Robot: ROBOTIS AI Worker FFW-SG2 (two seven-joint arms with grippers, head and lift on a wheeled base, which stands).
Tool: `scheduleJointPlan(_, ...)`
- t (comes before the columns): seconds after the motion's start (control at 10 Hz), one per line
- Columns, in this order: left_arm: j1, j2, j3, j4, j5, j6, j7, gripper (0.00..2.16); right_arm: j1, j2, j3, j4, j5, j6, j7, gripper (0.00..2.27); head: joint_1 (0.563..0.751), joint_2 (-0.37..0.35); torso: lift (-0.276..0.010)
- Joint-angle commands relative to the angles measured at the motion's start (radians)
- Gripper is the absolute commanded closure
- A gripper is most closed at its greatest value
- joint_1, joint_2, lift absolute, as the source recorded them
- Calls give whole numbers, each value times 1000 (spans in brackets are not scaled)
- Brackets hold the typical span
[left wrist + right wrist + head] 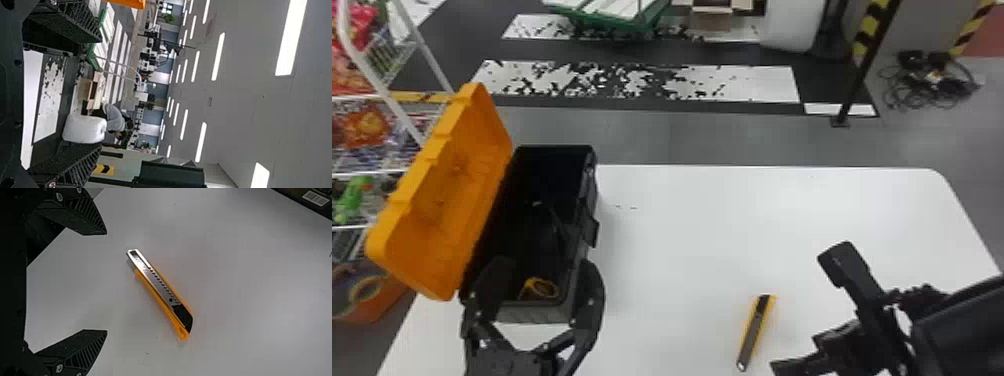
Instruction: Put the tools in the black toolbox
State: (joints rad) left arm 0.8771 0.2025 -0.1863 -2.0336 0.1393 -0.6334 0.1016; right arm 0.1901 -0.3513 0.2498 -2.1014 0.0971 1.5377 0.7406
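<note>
In the head view, the black toolbox (532,312) stands at the table's left with its orange lid (442,200) swung open to the left. A yellow and black round-ended tool (542,288) lies inside at the near end. My left gripper (544,280) is over that near end, open; the left wrist view also shows this gripper (100,92), nothing between its fingers. A yellow utility knife (755,330) lies on the table, left of my open right gripper (804,315). In the right wrist view the knife (162,293) lies just beyond the fingertips of the gripper (106,282), untouched.
The white table (707,225) stretches right from the toolbox. A wire rack (369,97) with colourful goods stands beyond the left edge. A striped post (869,45) and a heap of cables (932,82) are on the floor behind.
</note>
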Motion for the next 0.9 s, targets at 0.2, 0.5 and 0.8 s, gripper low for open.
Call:
scheduleJointPlan(0.2, -3, 2, 4, 9, 16, 1, -28, 46, -1, 106, -9, 0, 0, 34, -98, 117, 695, 59, -39)
scheduleJointPlan(0.5, -9, 2, 7, 27, 33, -5, -52, 46, -8, 164, 3, 1, -5, 34, -247, 107, 695, 86, -39)
scheduleJointPlan(0.8, -20, 2, 15, 46, 48, -12, -77, 46, 11, 229, 9, 6, -30, 34, -422, 124, 695, 95, -39)
